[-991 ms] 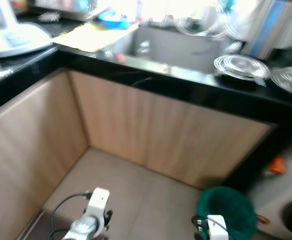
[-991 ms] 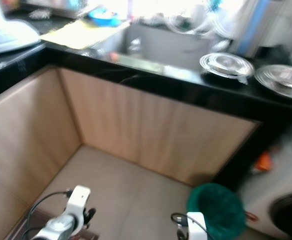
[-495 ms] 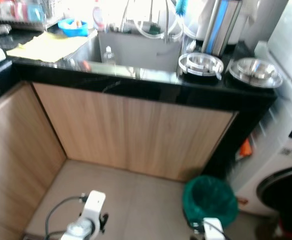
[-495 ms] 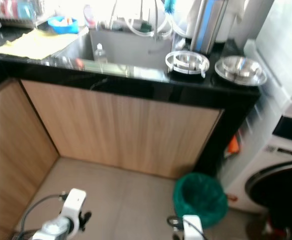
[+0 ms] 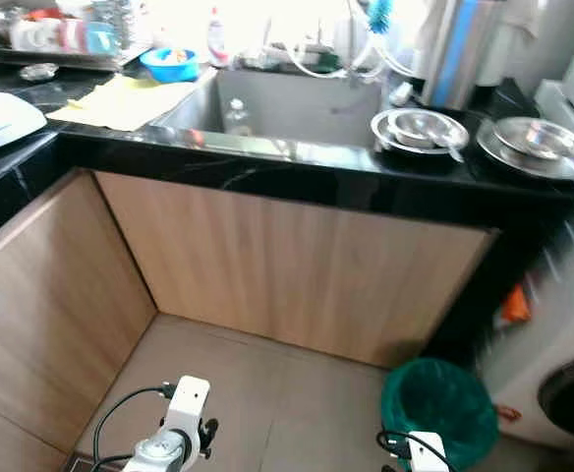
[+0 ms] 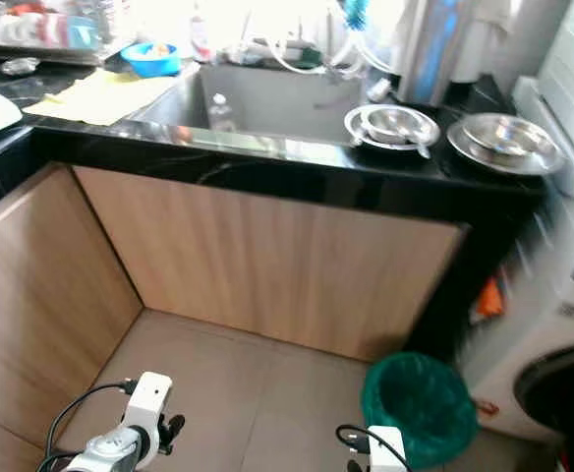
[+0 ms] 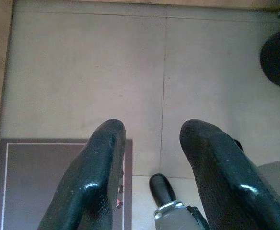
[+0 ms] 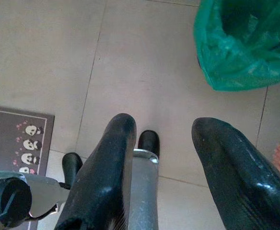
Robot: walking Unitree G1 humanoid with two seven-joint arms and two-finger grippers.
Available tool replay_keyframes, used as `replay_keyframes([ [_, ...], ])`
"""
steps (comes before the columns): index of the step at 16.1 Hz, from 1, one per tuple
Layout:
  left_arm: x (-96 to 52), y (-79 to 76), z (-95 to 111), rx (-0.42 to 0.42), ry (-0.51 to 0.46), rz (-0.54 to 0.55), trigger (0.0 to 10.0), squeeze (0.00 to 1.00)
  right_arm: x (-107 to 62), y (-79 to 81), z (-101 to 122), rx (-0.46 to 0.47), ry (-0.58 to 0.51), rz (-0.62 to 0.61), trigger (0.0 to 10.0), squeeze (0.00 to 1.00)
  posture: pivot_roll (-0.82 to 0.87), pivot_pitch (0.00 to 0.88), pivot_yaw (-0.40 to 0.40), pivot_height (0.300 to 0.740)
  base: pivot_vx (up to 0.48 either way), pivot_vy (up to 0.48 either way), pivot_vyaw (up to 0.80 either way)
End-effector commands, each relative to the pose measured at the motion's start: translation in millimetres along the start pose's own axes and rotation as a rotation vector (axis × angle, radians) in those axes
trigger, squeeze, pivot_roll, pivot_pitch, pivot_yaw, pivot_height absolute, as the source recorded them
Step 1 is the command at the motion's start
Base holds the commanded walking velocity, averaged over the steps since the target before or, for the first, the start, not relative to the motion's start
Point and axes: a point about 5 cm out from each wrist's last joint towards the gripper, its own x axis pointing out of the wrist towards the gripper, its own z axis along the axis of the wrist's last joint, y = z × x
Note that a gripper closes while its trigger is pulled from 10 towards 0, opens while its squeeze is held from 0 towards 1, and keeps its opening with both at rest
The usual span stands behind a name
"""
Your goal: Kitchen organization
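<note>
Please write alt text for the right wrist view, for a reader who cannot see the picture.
The right gripper hangs with its jaws open and empty above a pale tiled floor. Ahead of it stands a bin lined with a green bag, and a dark mat with small panda figures lies off to one side.
</note>
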Motion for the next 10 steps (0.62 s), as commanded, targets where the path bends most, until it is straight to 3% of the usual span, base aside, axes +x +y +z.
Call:
replay_keyframes([
  [1,-0.9,4.1,-3.0,-0.008,0.021,0.008,10.0,0.00,1.0,2.6,3.7,0.005,-0.014,0.004,10.0,0.00,-0.07,0.000,0.005,0.740,0.326,0.000,0.00],
  [10,-1.6,4.9,-5.7,-0.009,0.027,0.011,10.0,0.00,0.8,1.2,3.5,-0.006,-0.007,-0.001,10.0,0.00,-0.07,0.000,-0.002,0.740,0.319,0.000,0.00],
])
